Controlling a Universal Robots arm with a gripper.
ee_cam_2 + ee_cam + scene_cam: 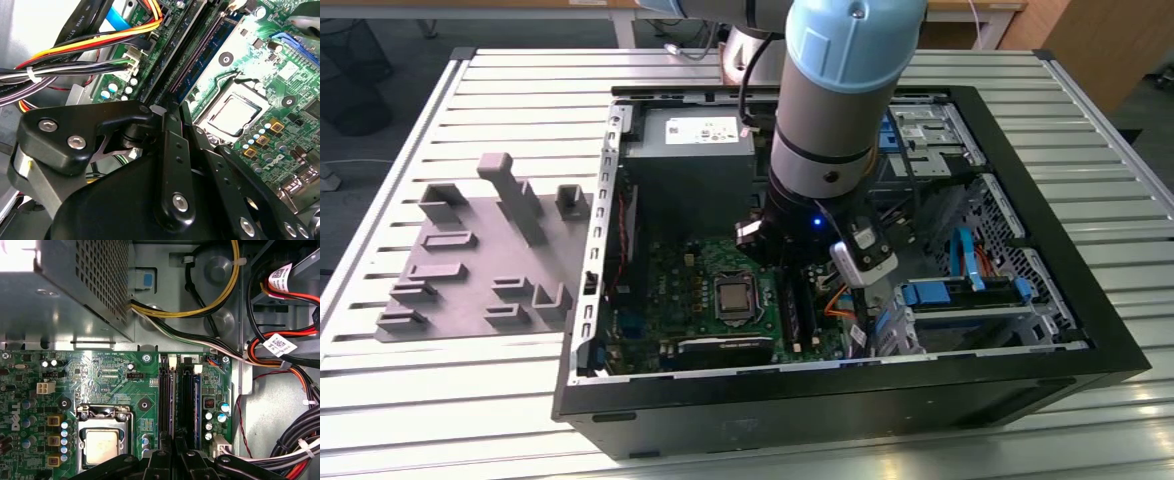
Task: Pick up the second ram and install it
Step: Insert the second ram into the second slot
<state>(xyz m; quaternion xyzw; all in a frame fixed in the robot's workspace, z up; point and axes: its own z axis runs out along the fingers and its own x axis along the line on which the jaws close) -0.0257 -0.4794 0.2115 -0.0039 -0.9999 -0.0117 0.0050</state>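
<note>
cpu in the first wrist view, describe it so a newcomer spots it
Find the grey perforated power supply box, then the green motherboard next to it. On that board, beside the long black memory slots, sits the cpu: a flat silver square in a metal frame, the only large bare-metal plate among small chips.
</note>
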